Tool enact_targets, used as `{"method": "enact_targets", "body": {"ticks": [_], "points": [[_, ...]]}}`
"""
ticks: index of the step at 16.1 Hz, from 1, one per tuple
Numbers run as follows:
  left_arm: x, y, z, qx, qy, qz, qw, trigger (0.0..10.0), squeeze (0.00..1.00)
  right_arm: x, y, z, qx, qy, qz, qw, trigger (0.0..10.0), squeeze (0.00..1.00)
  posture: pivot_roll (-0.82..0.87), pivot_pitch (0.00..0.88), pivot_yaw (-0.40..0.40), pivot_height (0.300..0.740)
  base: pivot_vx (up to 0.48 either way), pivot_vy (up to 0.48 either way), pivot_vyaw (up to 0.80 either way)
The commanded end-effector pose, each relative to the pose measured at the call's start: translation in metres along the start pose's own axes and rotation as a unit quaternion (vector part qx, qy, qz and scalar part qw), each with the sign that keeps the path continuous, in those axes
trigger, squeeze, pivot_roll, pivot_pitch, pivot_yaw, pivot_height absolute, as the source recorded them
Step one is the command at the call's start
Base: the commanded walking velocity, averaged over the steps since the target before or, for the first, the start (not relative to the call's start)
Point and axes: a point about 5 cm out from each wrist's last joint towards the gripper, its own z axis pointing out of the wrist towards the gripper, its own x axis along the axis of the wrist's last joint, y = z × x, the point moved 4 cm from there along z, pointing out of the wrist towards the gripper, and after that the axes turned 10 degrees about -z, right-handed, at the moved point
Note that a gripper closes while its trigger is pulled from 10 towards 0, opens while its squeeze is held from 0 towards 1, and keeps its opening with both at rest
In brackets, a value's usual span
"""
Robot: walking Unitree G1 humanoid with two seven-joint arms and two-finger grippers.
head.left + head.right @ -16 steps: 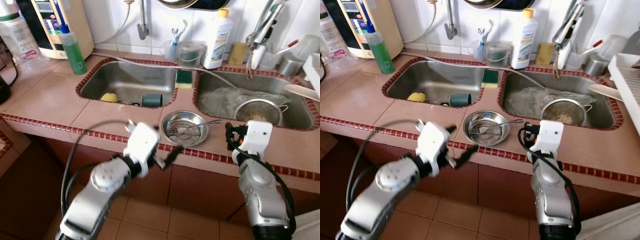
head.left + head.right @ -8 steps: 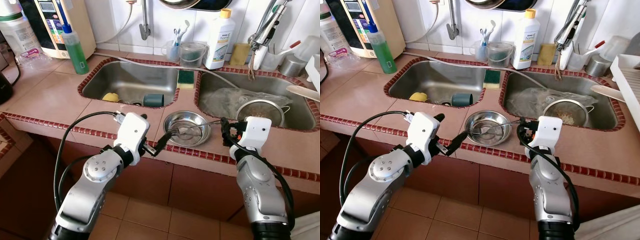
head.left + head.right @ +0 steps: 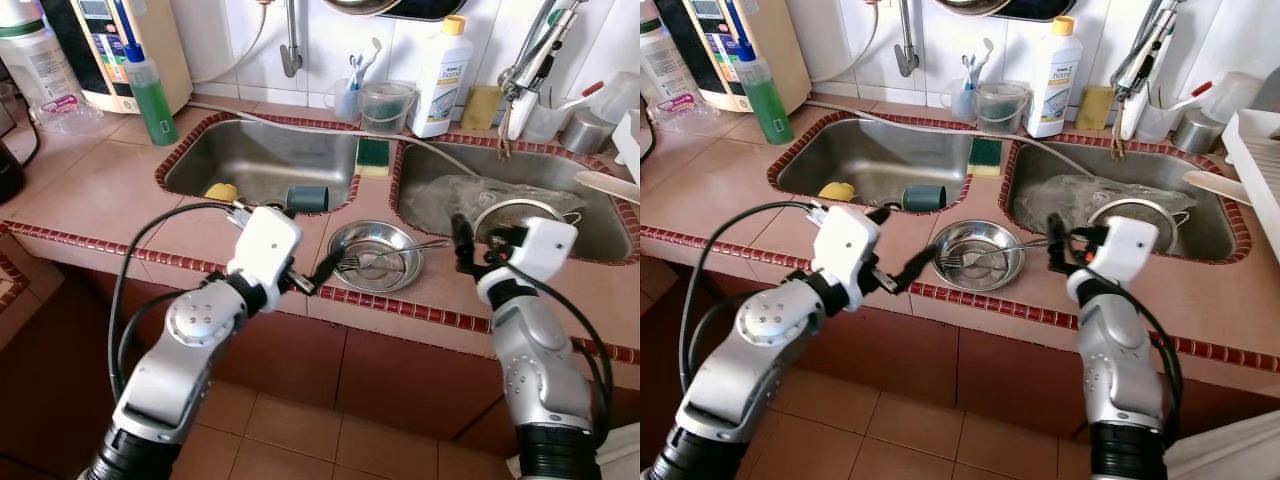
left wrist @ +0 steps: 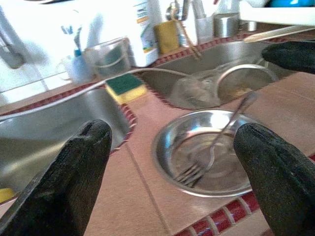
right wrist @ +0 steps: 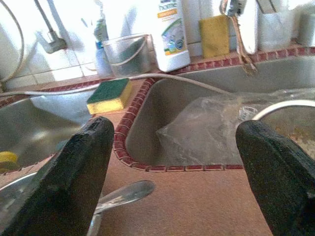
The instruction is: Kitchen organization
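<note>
Now — left gripper wide by bowl | fork inside

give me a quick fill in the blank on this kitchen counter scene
1. The fork lies in the steel ____ on the counter.
2. The green and yellow sponge sits on the divider between the two ____.
3. The strainer rests in the ____ sink, on the robot's own side.
4. The left claw has its fingers ____.

Missing words: bowl; sinks; right; open
</note>
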Motion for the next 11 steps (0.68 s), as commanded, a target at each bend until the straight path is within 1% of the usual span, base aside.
{"method": "enact_targets", "body": {"ticks": [1,3,4,6,8,9,11], "points": [[0.003,0.009,-0.001,-0.020,0.005,0.001,1.000,10.0,0.00,-0.004,0.007,0.001,-0.010,-0.013,0.017,1.000,10.0,1.00,-0.09,0.078,0.005,0.740,0.000,0.000,0.00],[0.003,0.018,-0.001,-0.040,0.004,-0.005,0.999,10.0,0.00,-0.006,0.009,0.001,-0.015,-0.016,0.036,0.999,10.0,1.00,-0.09,0.077,0.005,0.740,0.000,0.000,0.00],[0.004,0.026,-0.001,-0.057,0.005,-0.004,0.998,10.0,0.00,-0.007,0.011,0.002,-0.015,-0.016,0.051,0.998,10.0,1.00,-0.08,0.077,0.006,0.740,0.000,0.000,0.00],[0.004,0.035,-0.002,-0.076,0.003,-0.001,0.997,10.0,0.00,-0.009,0.012,0.005,-0.015,-0.019,0.082,0.996,10.0,1.00,-0.08,0.077,0.010,0.740,0.000,0.000,0.00],[0.004,0.040,-0.003,-0.084,0.002,0.000,0.996,10.0,0.00,-0.011,0.014,0.008,-0.014,-0.021,0.115,0.993,10.0,1.00,-0.08,0.080,0.015,0.740,0.000,0.000,0.00],[0.005,0.040,-0.004,-0.085,0.002,-0.001,0.996,10.0,0.00,-0.011,0.015,0.011,-0.010,-0.022,0.133,0.991,10.0,0.00,-0.08,0.081,0.017,0.740,0.000,0.000,0.00],[0.007,0.040,-0.004,-0.086,0.003,-0.001,0.996,10.0,0.00,-0.012,0.014,0.017,-0.001,-0.024,0.169,0.985,10.0,0.00,-0.08,0.082,0.021,0.740,0.000,0.000,0.00]]}}
